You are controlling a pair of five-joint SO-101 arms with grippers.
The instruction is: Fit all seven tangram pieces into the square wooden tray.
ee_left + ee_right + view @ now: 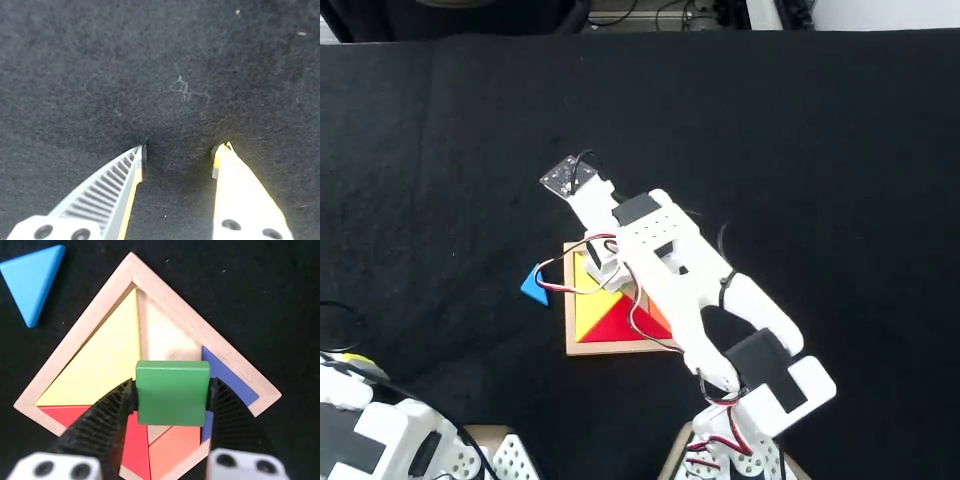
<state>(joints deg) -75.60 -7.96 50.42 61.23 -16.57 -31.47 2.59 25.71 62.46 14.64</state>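
Tray (200, 332): on black cloth (800, 150), partly filled, with a bare pocket beside the yellow triangle (100, 370).
Right gripper (171, 395): clenched on the green square (172, 385), held over that pocket, likely for seating.
Left gripper (180, 152): fingers apart above bare cloth.
Blue triangle (32, 277): loose just outside the tray.

Occlusions: tray partly covered.

High view: right arm (670, 270) lies over the tray (610, 348), leaving its left and near rims plus much of the yellow and red triangles and some orange; which pieces sit under the arm can't be told. Left arm (380, 435) is cut by the bottom-left edge. Right wrist view: square (172, 392), clamped in the right tool (171, 387), hides the tray's middle and part of the blue piece (230, 380); can't tell if it touches the tray or sits above it. Red piece (132, 445), orange piece (175, 450) and one tray corner are cut by the frame edge. Left wrist view: left tool (177, 152), fingers spread, bases cut off.
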